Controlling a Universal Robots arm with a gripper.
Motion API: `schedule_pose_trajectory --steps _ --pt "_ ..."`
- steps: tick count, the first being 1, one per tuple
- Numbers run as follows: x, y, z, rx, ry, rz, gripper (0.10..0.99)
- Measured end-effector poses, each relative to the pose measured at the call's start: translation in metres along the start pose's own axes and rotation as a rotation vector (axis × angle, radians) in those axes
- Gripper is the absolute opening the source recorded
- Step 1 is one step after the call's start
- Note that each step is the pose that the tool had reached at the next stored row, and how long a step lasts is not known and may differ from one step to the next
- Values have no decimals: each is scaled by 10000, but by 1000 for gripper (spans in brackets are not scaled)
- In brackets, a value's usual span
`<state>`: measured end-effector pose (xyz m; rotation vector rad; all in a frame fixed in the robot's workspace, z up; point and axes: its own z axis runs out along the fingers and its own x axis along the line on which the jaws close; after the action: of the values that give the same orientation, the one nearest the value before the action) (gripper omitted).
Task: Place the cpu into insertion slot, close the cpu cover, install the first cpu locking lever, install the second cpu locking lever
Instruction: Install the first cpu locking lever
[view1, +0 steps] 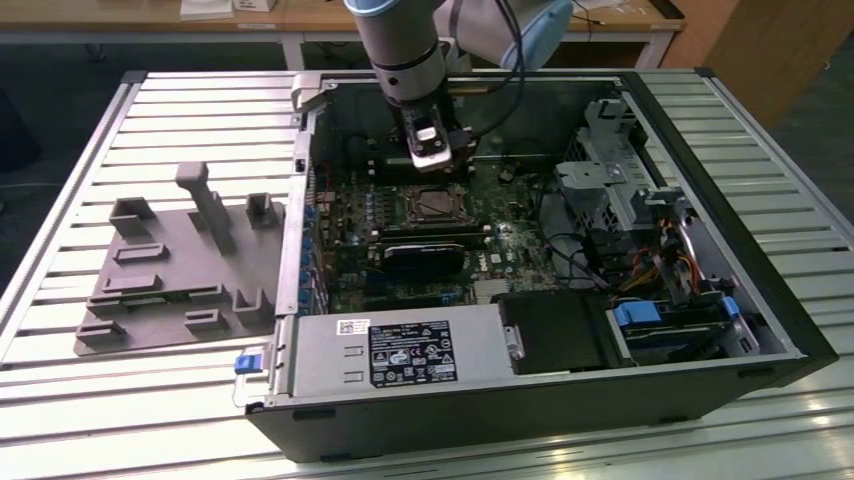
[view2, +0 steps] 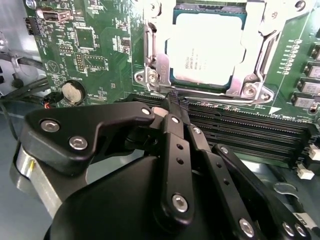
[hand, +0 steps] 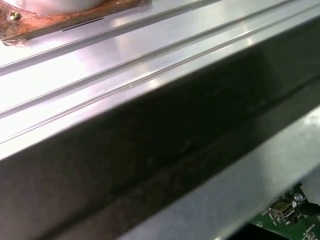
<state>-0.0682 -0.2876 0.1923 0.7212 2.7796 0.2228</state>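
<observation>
A ribbed metal counter (view1: 160, 110) spans the scene — light glares off its near slats. Behind stands a wooden desk (view1: 134, 28) on pale legs — a brown panel (view1: 754, 45) and dark floor (view1: 817, 120) beside it.

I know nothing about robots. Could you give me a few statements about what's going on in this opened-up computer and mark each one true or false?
1. The cpu sits in the insertion slot. True.
2. The cpu cover stands raised and open. False: it lies flat, framing the cpu.
3. The gripper hangs outside the computer case. False: it hangs inside the case, close to the slot.
4. A grey tray lies on the table, at the exterior view's left of the case. True.
</observation>
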Motion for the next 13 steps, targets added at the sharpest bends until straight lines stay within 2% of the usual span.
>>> schedule_pose_trajectory --steps 13 --pt "-21 -22 2 -2 0 1 102"
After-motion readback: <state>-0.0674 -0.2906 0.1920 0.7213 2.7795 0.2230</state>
